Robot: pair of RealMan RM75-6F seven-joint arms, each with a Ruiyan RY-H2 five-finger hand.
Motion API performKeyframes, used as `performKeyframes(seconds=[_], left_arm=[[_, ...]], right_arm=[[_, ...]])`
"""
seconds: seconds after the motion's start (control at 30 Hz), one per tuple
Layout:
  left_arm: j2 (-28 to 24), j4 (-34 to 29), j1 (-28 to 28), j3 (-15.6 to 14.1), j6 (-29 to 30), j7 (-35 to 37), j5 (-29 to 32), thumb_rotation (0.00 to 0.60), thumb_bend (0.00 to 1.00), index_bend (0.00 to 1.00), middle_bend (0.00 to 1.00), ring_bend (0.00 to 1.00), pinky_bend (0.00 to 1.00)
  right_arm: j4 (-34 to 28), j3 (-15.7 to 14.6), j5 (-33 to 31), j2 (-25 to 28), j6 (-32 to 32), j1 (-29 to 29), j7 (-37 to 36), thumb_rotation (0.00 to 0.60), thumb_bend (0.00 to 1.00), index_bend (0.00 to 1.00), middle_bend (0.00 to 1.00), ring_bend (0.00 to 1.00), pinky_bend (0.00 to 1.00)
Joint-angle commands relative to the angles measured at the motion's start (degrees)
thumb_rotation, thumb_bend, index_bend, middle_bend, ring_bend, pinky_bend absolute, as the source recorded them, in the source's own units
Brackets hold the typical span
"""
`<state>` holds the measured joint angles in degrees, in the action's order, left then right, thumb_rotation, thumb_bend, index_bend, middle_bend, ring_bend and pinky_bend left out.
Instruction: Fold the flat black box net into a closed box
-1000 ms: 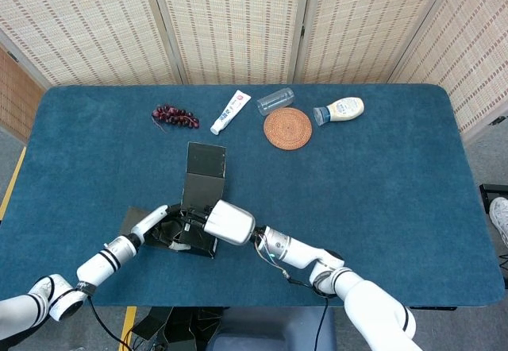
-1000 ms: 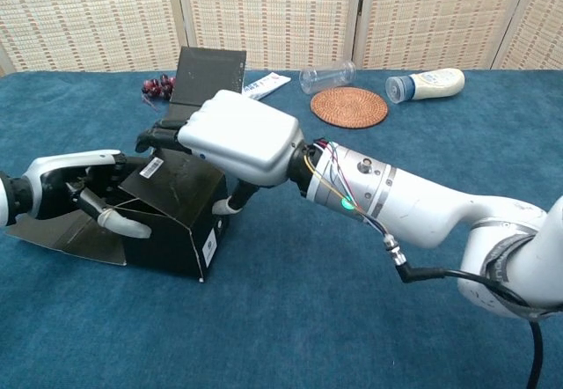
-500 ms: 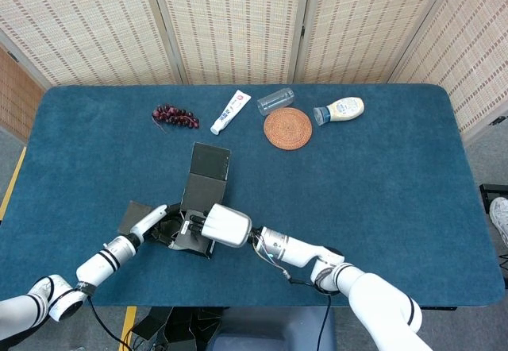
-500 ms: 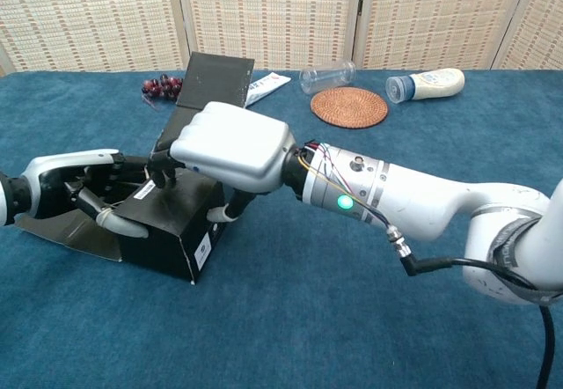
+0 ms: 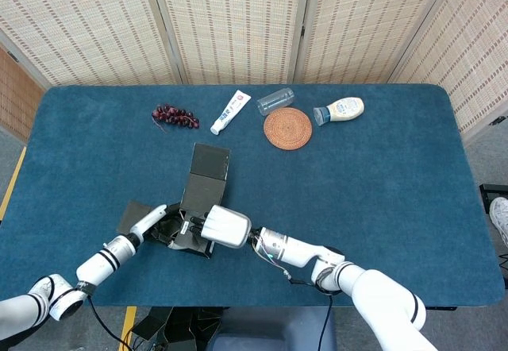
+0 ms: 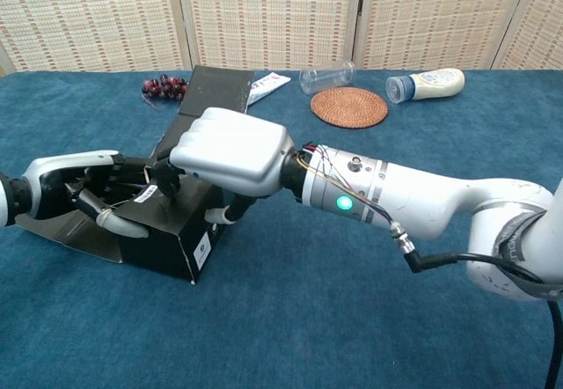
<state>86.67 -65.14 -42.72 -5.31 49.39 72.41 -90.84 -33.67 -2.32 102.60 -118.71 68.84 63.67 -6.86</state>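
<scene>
While half-folded, matte black card box (image 6: pixel 189 231) under glossy white right hand (image 6: pixel 230 147).

head: high, looking down | chest: low, close, forward | shared: tabletop (image 5: pixel 381 200)

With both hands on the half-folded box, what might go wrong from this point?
The right hand presses down on the black box; too much force might crush its walls. The long lid flap lies open behind, so it may spring back. The left hand grips the side, and fingers could get trapped under a flap.
</scene>
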Motion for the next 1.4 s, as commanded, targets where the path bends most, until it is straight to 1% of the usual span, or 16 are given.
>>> performKeyframes(seconds=[0.03, 0.13, 0.37, 0.5, 0.73, 1.03, 1.2, 1.4], left_arm=[[-0.01, 0.19, 0.00, -0.03, 0.10, -0.22, -0.06, 0.600, 0.09, 0.24, 0.25, 0.07, 0.36], [-0.09, 0.32, -0.05, -0.05, 0.25, -0.47, -0.20, 0.600, 0.09, 0.22, 0.21, 0.05, 0.35], [-0.51, 0.01, -0.17, -0.03, 0.63, -0.96, -0.41, 0.600, 0.09, 0.20, 0.20, 0.04, 0.34], [-0.76, -0.23, -0.06, -0.16, 1.03, -1.02, -0.58, 0.600, 0.09, 0.17, 0.16, 0.03, 0.33], [-1.14, -0.53, -0.30, -0.51, 0.91, -0.75, -0.92, 0.600, 0.09, 0.16, 0.15, 0.02, 0.33], [-1.41, -0.96, -0.35, -0.57, 1.15, -0.51, -0.93, 0.600, 0.09, 0.16, 0.15, 0.02, 0.33], [-1.97, -1.57, -0.52, -1.20, 1.43, -0.28, -1.81, 0.600, 0.09, 0.14, 0.13, 0.02, 0.31], [-2.11, -1.69, -0.70, -1.34, 1.34, -0.17, -1.83, 0.600, 0.09, 0.13, 0.11, 0.01, 0.31]], right_arm=[[-0.33, -0.05, 0.00, 0.23, -0.51, 0.13, 0.42, 0.600, 0.25, 0.41, 0.40, 0.77, 1.00], [-0.74, 0.01, -0.14, 0.36, -1.02, 0.15, 0.61, 0.600, 0.25, 0.42, 0.41, 0.77, 1.00], [-1.75, 0.05, -0.13, 0.66, -2.59, 0.80, 1.27, 0.600, 0.25, 0.44, 0.43, 0.77, 1.00], [-2.70, 0.31, -0.35, 1.14, -2.87, 0.81, 1.59, 0.600, 0.25, 0.45, 0.43, 0.77, 1.00], [-4.15, 0.41, -0.53, 1.84, -3.53, 0.69, 2.35, 0.600, 0.25, 0.45, 0.43, 0.77, 1.00], [-6.45, -0.06, -0.49, 2.88, -5.92, 0.95, 3.28, 0.600, 0.25, 0.45, 0.45, 0.77, 1.00], [-8.22, 0.11, -0.67, 4.10, -6.37, 0.88, 3.76, 0.600, 0.25, 0.45, 0.45, 0.77, 1.00], [-9.91, -0.49, -0.10, 5.12, -7.55, 1.16, 4.65, 0.600, 0.25, 0.46, 0.45, 0.77, 1.00]])
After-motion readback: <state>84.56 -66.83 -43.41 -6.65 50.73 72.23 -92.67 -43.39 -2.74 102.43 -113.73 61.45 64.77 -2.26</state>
